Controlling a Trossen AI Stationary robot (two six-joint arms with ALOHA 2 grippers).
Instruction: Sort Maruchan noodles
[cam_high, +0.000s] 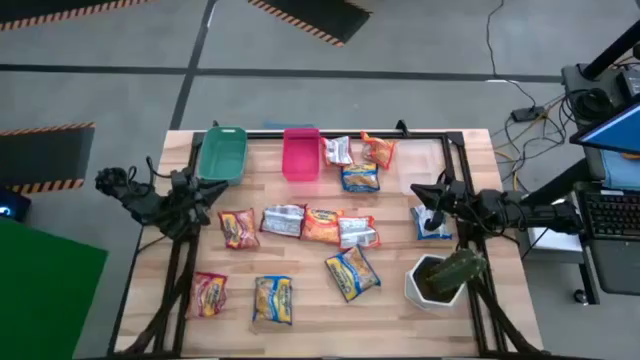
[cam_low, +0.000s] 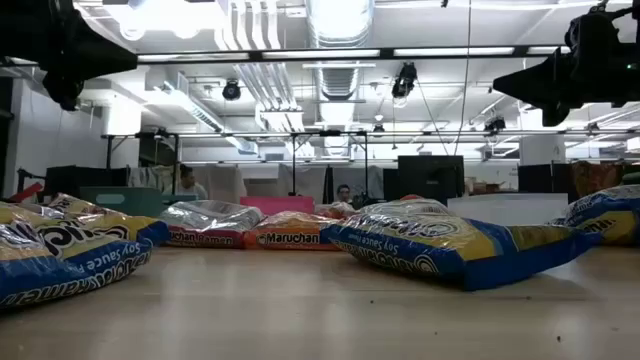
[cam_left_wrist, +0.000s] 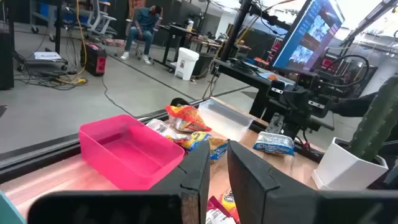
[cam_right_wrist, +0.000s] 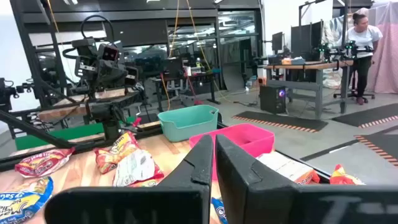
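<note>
About a dozen Maruchan packets lie flat on the wooden table: a red one (cam_high: 238, 228), a silver one (cam_high: 283, 220), an orange one (cam_high: 322, 226), yellow-and-blue ones (cam_high: 352, 273) (cam_high: 272, 299), and more near the bins (cam_high: 360, 177). My left gripper (cam_high: 207, 196) hangs shut above the table's left side, near the teal bin (cam_high: 222, 153). My right gripper (cam_high: 431, 204) hangs shut above the right side, over a silver-and-blue packet (cam_high: 432, 226). Both sit high in the low view, clear of the packets (cam_low: 455, 245).
A pink bin (cam_high: 302, 153) stands beside the teal one at the far edge. A white pot with a green plant (cam_high: 438, 280) stands at the near right corner, close to my right arm. Bare wood shows along the near edge (cam_high: 320, 315). People sit in the room behind.
</note>
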